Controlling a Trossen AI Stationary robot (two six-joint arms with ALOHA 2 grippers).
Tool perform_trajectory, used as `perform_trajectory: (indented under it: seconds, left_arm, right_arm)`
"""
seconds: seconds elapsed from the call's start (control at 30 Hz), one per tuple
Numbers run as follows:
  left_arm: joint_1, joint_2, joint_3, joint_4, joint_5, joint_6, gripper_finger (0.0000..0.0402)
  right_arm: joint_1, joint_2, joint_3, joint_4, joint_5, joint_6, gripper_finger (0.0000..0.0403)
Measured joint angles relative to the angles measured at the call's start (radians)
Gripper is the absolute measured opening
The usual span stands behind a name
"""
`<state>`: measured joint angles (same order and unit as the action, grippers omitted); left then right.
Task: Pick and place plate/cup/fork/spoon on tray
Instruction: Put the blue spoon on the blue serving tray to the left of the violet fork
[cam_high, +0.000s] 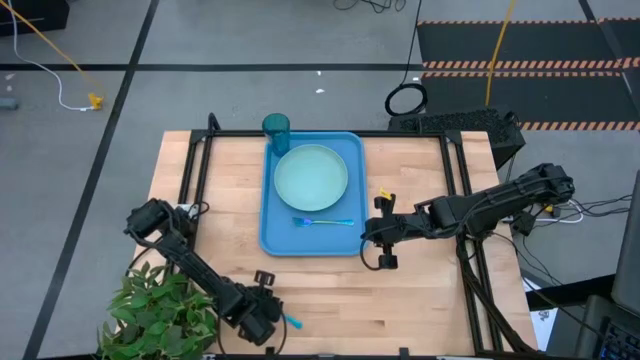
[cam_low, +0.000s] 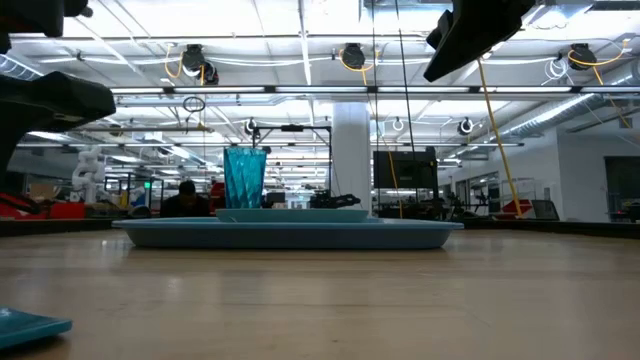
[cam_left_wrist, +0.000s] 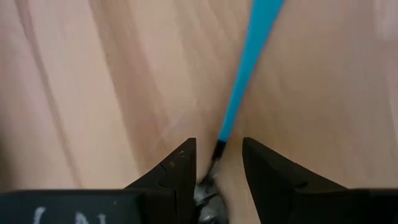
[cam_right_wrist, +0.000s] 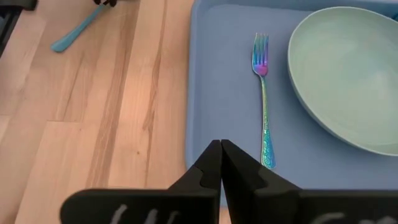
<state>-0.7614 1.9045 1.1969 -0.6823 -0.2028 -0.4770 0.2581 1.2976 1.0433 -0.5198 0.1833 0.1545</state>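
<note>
The blue tray (cam_high: 270, 235) lies at the table's middle. The mint-green plate (cam_high: 311, 175) lies in it. The teal cup (cam_high: 276, 128) stands upright at the tray's far left corner. The fork (cam_high: 322, 222) lies flat in the tray in front of the plate, and also shows in the right wrist view (cam_right_wrist: 263, 93). The spoon (cam_high: 291, 322) lies on the table near the front edge. My left gripper (cam_left_wrist: 219, 163) is open, low over it, one finger on each side of the neck above its dark bowl (cam_left_wrist: 208, 190). My right gripper (cam_right_wrist: 221, 152) is shut and empty by the tray's right rim. My left gripper stands astride the spoon where the blue handle (cam_left_wrist: 239, 93) meets the bowl, fingers pointing down along the spoon. The spoon lies flat on the table. I cannot tell whether a finger touches it.
A green plant (cam_high: 160, 305) stands at the table's near left corner, close to my left arm. Black frame rails (cam_high: 190, 170) run along the left and right sides. A person (cam_low: 186, 198) shows far behind the table in the low view.
</note>
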Motion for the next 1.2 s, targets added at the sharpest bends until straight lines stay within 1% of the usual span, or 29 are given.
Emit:
perform_trajectory:
  seconds: [0.37,0.47,0.7,0.77,0.83,0.93,1.07,1.2]
  left_arm:
    - [-0.003,-0.006,-0.045,0.081,-0.004,0.037,0.0129]
    - [-0.002,-0.006,-0.049,0.101,-0.003,0.056,0.0106]
    - [0.027,-0.004,-0.049,0.122,0.016,0.058,0.0019]
    - [0.041,-0.008,-0.048,0.131,0.005,0.065,0.0011]
    - [0.062,-0.018,-0.051,0.133,-0.016,0.075,0.0016]
    - [0.093,-0.062,-0.052,0.129,-0.046,0.091,0.0021]
    - [0.135,-0.149,-0.052,0.115,-0.081,0.142,0.0008]
    - [0.191,-0.244,-0.050,0.119,-0.151,0.208,0.0014]
  right_arm:
    - [-0.001,0.000,0.000,0.041,0.000,-0.043,0.0000]
    - [-0.001,0.000,0.000,0.038,0.000,-0.043,0.0000]
    - [-0.001,0.000,0.000,0.038,0.000,-0.043,0.0000]
    - [-0.001,0.000,0.000,0.037,0.000,-0.045,0.0000]
    - [-0.001,0.000,0.000,0.038,0.000,-0.050,0.0000]
    - [-0.001,0.000,0.000,0.037,0.001,-0.059,0.0000]
    - [-0.001,0.000,0.000,0.037,0.002,-0.065,0.0000]
    - [-0.001,0.000,0.000,0.035,0.003,-0.066,0.0000]
